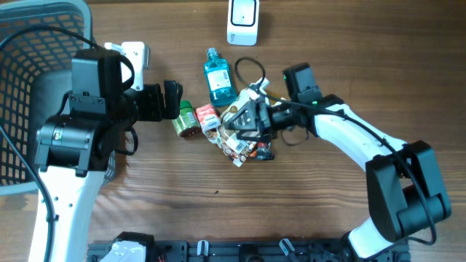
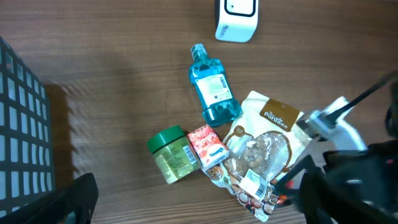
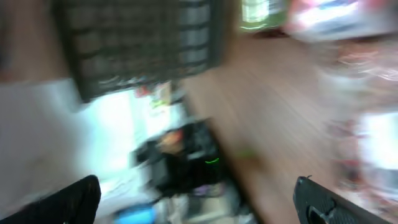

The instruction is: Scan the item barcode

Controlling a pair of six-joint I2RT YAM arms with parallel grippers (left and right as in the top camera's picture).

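Closest to the overhead lens, the left arm's bulky wrist carries the left gripper (image 1: 172, 100), which hovers high up beside the green jar on the side facing the basket (image 1: 33, 44). From its own wrist camera I see its fingers (image 2: 78, 199) at opposite lower corners of the view, spread wide with nothing between them. Snack pouch: white and tan with a clear window, lying flat on the wooden table (image 1: 182, 211); a small white label sits on its face, its print too small for me to read. Right gripper (image 1: 246, 122): directly above the pouch in the overhead view; I cannot tell whether it touches the film. Its wrist picture is smeared by motion, yet both fingers (image 3: 65, 199) show at the lower corners, standing apart with nothing clamped between them. Red packet (image 1: 207, 116): touching the pouch's edge on the side toward the left gripper. Green jar (image 1: 187, 121): on its side, just beyond the packet from the pouch and resting against the packet. Blue mouthwash bottle (image 1: 218, 77): lying flat, its base near the pouch's tan-labelled end, its cap pointing away from the pouch. White scanner (image 1: 243, 20): well apart from the pouch, past the bottle's cap end.
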